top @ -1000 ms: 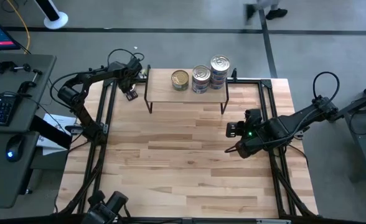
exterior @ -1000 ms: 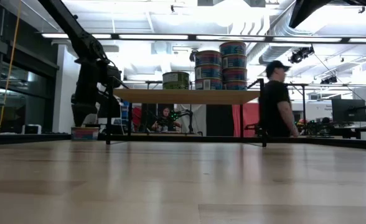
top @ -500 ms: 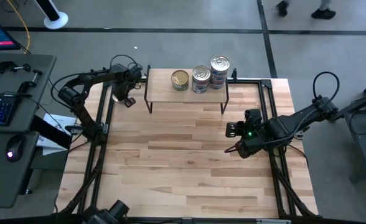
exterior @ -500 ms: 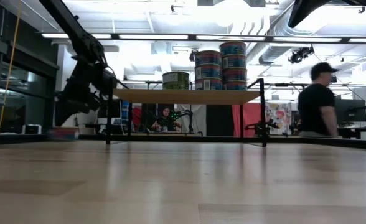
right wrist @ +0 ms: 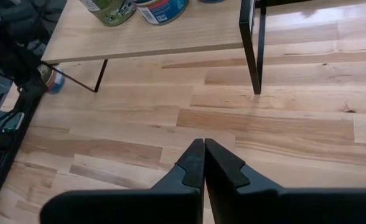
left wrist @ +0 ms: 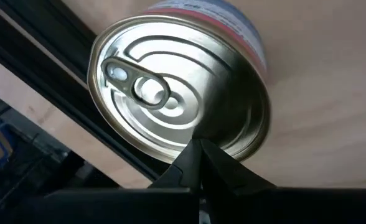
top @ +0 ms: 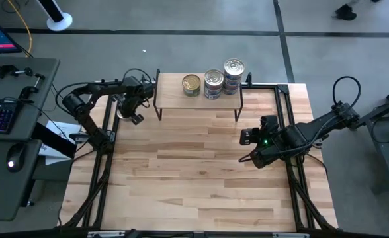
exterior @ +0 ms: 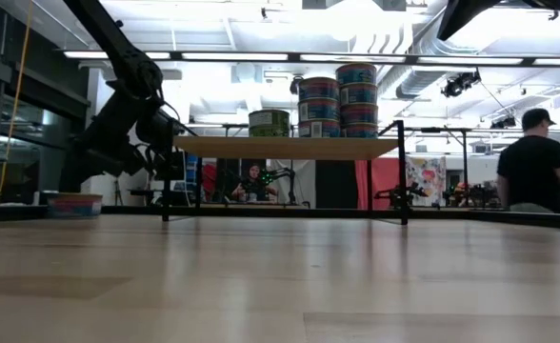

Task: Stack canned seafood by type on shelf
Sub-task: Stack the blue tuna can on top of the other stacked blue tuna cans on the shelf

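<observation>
Wood tabletop (top: 194, 178), left end effector (top: 132, 114) fingers together over a tin's lid (left wrist: 177, 99), right end effector (right wrist: 204, 163) fingers together, holding nothing.

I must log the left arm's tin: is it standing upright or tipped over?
Upright. The tin sits flat on the tabletop, pull-tab lid facing up, beside the shut left gripper; the low view shows it level.

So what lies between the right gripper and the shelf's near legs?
Nothing: in the right wrist view, bare tabletop runs from the shut right gripper to the shelf.
</observation>
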